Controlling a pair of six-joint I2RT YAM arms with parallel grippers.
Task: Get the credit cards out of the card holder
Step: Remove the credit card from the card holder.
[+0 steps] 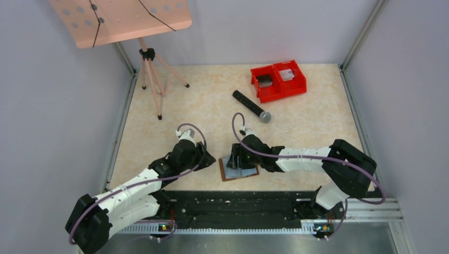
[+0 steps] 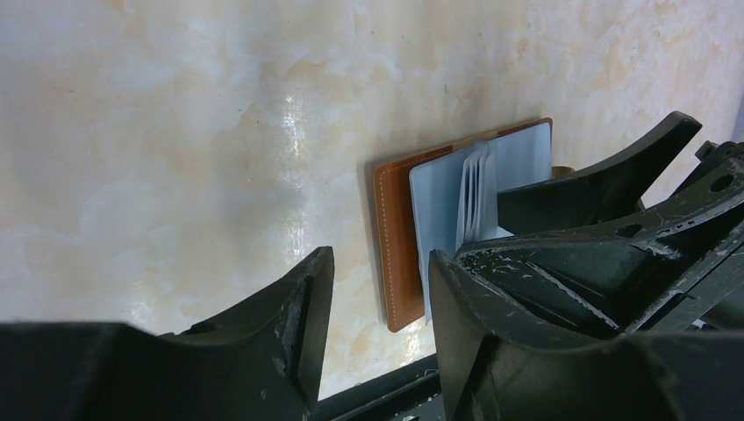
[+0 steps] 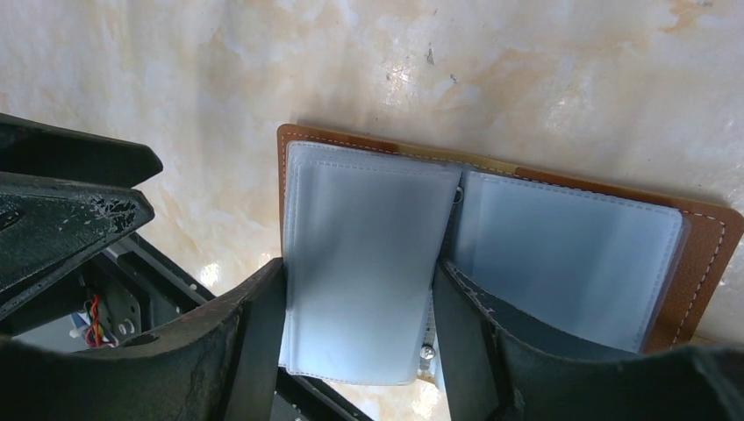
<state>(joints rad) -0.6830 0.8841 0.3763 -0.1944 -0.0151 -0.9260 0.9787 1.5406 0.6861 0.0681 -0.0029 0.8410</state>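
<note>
the card holder [image 1: 239, 170] lay open on the table [image 1: 317, 132], near its front edge. your right gripper [image 3: 358, 281] straddled the left stack of clear sleeves [image 2: 475, 193]; i could not tell whether it pinched them. your left gripper [image 2: 379, 263] hung just beside, jaws apart and empty. with nothing pinning the leather, a pull would likely have lifted the whole holder, not a card.

You have a beige marbled table [image 1: 317, 137] carrying the open card holder [image 1: 235, 173] at six o'clock, a microphone [image 1: 251, 106] near centre, red bins [image 1: 278, 80] at one and a tripod stand [image 1: 153, 79] at ten.
</note>
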